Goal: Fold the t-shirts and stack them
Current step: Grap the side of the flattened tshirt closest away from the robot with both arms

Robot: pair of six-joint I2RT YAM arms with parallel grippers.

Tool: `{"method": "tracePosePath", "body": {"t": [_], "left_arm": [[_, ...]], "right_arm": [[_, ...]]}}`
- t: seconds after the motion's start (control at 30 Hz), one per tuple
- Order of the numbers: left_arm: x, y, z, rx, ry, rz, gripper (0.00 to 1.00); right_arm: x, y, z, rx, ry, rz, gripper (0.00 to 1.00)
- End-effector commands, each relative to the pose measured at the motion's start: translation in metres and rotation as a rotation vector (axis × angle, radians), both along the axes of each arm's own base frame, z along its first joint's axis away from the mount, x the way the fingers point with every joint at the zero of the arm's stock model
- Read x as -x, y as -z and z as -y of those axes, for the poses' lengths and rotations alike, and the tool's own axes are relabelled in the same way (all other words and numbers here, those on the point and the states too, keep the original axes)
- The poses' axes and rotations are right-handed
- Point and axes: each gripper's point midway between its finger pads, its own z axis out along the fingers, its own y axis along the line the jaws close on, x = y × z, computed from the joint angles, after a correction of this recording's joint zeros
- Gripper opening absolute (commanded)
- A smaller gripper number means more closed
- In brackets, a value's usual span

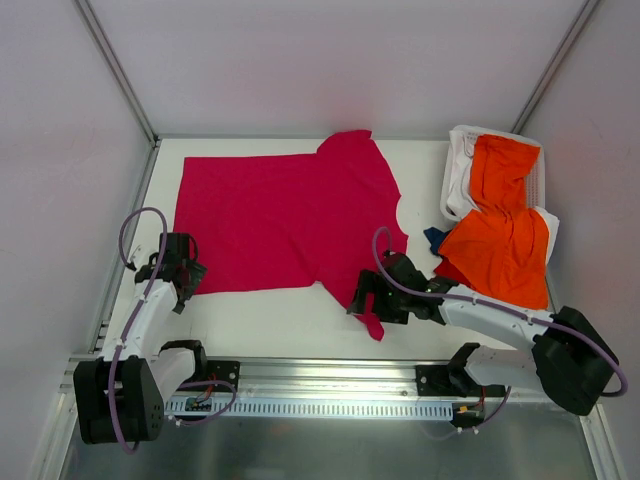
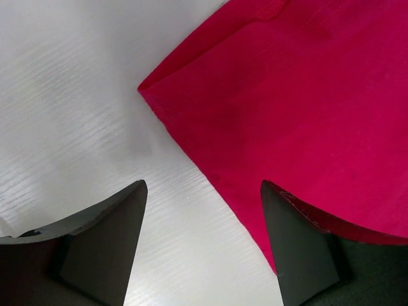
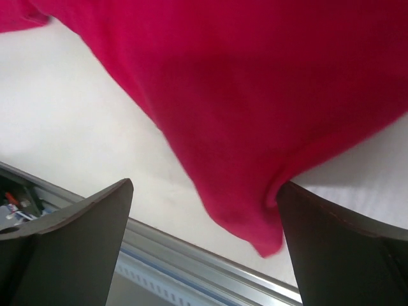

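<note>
While the crimson t-shirt (image 1: 285,215) lies flat on the table (image 1: 260,320), we see the left gripper (image 2: 203,188) spread over its near-left corner and the right gripper (image 3: 204,191) spread at its sleeve (orange t-shirt (image 1: 500,245) heaped far right).

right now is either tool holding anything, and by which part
Nothing is held. The left tool is open astride the edge near a hem corner of the crimson t-shirt; the right tool is open around its near sleeve.
</note>
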Motion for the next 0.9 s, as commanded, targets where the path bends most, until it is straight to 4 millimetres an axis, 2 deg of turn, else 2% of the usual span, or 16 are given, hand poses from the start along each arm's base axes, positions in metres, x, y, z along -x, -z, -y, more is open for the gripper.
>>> {"method": "tracePosePath", "body": {"t": [0.0,0.1,0.17,0.2,0.27,0.3,0.37,0.4,0.43,0.47,0.6,0.67,0.8,0.87], "left_arm": [[-0.009,0.004,0.001,0.006,0.022,0.01,0.72],[-0.011,0.006,0.001,0.01,0.03,-0.004,0.7],[-0.011,0.009,0.002,0.011,0.028,-0.012,0.68],[-0.011,0.01,0.002,0.011,0.028,-0.011,0.67],[-0.011,0.011,0.002,0.014,0.022,-0.011,0.62],[-0.012,0.012,0.002,0.018,0.022,-0.008,0.6],[-0.012,0.014,0.003,0.022,0.02,-0.012,0.54],[-0.013,0.014,0.003,0.025,0.019,-0.01,0.53],[-0.013,0.015,0.003,0.025,0.017,-0.016,0.51],[-0.013,0.016,0.003,0.023,0.015,-0.019,0.5],[-0.015,0.018,0.003,0.028,0.008,-0.031,0.51],[-0.017,0.02,0.005,0.043,0.003,-0.035,0.57],[-0.018,0.028,0.01,0.078,-0.01,-0.043,0.7],[-0.018,0.031,0.01,0.084,-0.022,-0.045,0.71]], "right_arm": [[0.007,0.02,-0.006,0.008,0.009,-0.071,0.99],[0.006,0.023,-0.009,0.026,0.002,-0.081,0.97],[0.005,0.023,-0.008,0.037,0.0,-0.08,0.86],[0.006,0.024,-0.005,0.054,0.001,-0.081,0.74],[0.007,0.024,0.002,0.085,0.006,-0.083,0.59],[0.007,0.024,0.004,0.094,0.009,-0.08,0.45],[0.009,0.023,0.012,0.121,0.012,-0.077,0.31],[0.01,0.023,0.014,0.132,0.013,-0.078,0.18],[0.011,0.022,0.016,0.138,0.013,-0.076,0.13],[0.013,0.022,0.021,0.152,0.01,-0.081,0.03],[0.014,0.024,0.038,0.217,0.024,-0.059,0.0],[0.015,0.023,0.045,0.247,0.029,-0.051,0.0],[0.012,0.02,0.048,0.26,0.03,-0.038,0.01],[0.009,0.017,0.046,0.26,0.029,-0.032,0.01]]}}
